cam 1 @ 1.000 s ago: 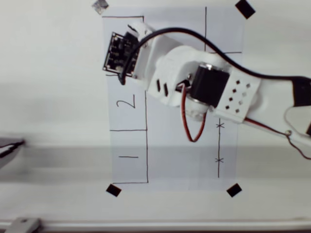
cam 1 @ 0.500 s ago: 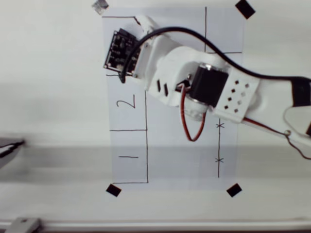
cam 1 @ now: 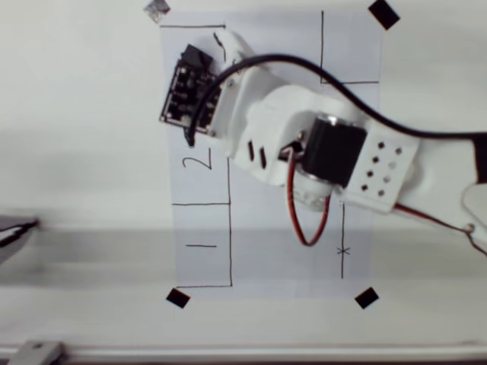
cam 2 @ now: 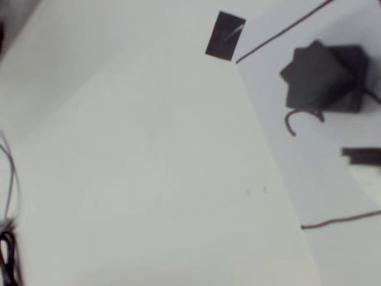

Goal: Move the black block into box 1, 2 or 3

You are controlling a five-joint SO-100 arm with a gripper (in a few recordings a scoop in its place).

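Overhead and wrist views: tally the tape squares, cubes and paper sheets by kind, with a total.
Flat tape squares at the paper's corners: 4
Small matte black cube: 1
White paper sheet: 1
Total: 6

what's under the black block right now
In the wrist view the black block lies on the white paper, inside pen-drawn lines and partly over a handwritten mark. The block covers most of that mark, so it cannot be read.

My arm (cam 1: 319, 144) reaches in from the right edge of the overhead view and stretches toward the upper left, wrist turned so the small camera board faces up. My tool (cam 1: 228, 39) sits at the far end (its fingers are too blurred and hidden under the wrist to tell how they stand).
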